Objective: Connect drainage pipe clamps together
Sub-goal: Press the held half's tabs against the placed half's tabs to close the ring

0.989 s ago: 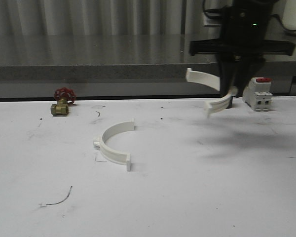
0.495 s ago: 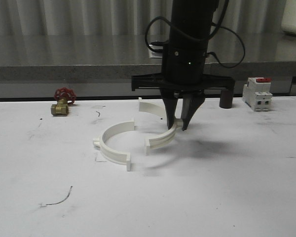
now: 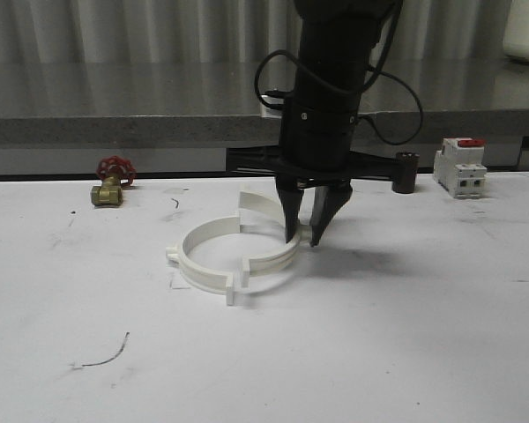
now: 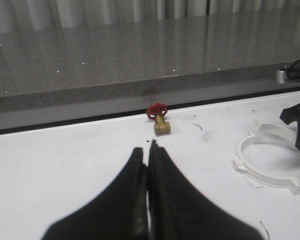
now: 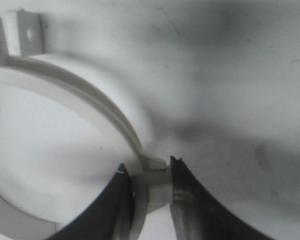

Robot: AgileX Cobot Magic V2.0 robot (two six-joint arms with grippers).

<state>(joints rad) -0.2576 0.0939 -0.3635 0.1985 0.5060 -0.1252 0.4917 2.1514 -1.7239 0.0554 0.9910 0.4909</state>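
One white drainage pipe clamp half [image 3: 197,271] lies flat on the white table [image 3: 353,352], left of centre. My right gripper [image 3: 301,238] points straight down and is shut on the second clamp half [image 3: 271,261]. It holds this half low over the table against the first, so the two arcs outline a ring. Their front tabs [image 3: 236,284] stand close together; whether they touch I cannot tell. In the right wrist view the fingers [image 5: 182,195] pinch the held clamp's [image 5: 97,112] rib. My left gripper [image 4: 149,150] is shut and empty, well left of the ring [image 4: 262,172].
A brass valve with a red handwheel [image 3: 112,181] sits at the back left of the table. A white-and-red circuit breaker [image 3: 459,167] and a small dark cylinder [image 3: 406,174] stand at the back right. A thin wire scrap [image 3: 106,357] lies front left.
My right arm has carried its clamp half from the back right leftward and down, closing the gap until it meets the half lying on the table.
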